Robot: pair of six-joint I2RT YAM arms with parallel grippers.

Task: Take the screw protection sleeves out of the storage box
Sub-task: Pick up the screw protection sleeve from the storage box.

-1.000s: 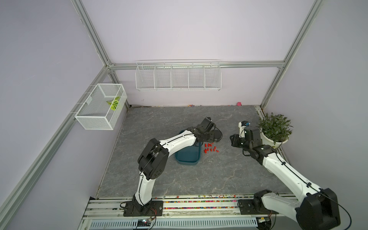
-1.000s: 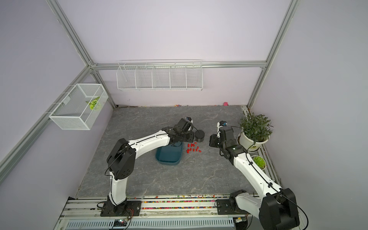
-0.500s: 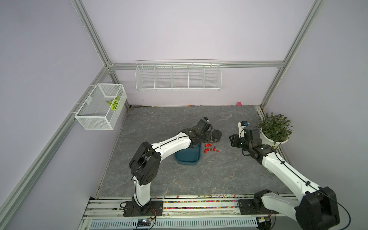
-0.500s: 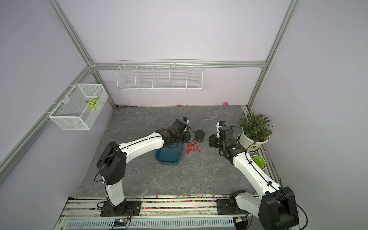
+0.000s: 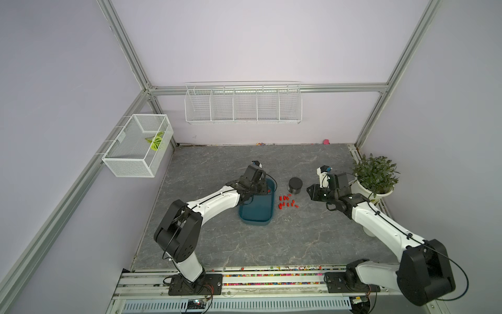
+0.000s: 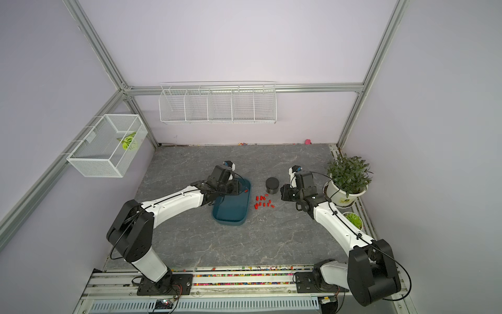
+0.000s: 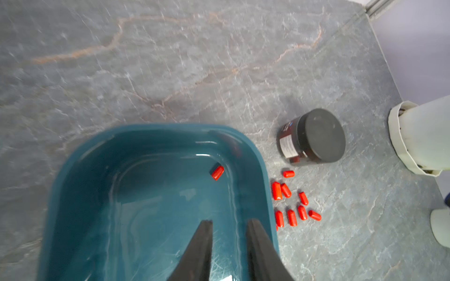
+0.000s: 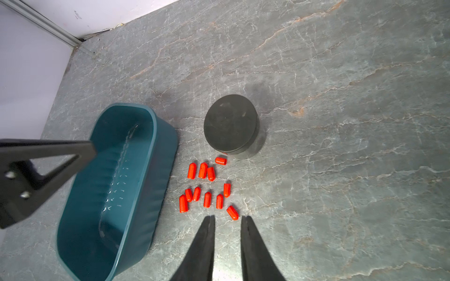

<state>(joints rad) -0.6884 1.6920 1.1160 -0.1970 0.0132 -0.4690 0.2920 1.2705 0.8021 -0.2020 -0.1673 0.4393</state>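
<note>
Left wrist view: hovering above the storage box (image 7: 158,127) with the left gripper (image 7: 229,221) narrowly parted and empty, short of the one screw protection sleeve (image 7: 217,173) beside the corner wall; other sleeves (image 7: 291,217) out beside the black jar (image 7: 316,135). Could clip that wall, shoving the box into the pile, or flick the sleeve away. Waiting with the right gripper (image 8: 227,217) parted too, empty.

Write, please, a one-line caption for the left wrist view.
Open left gripper over the storage box with one red sleeve inside; other sleeves lie outside by a black canister.
</note>
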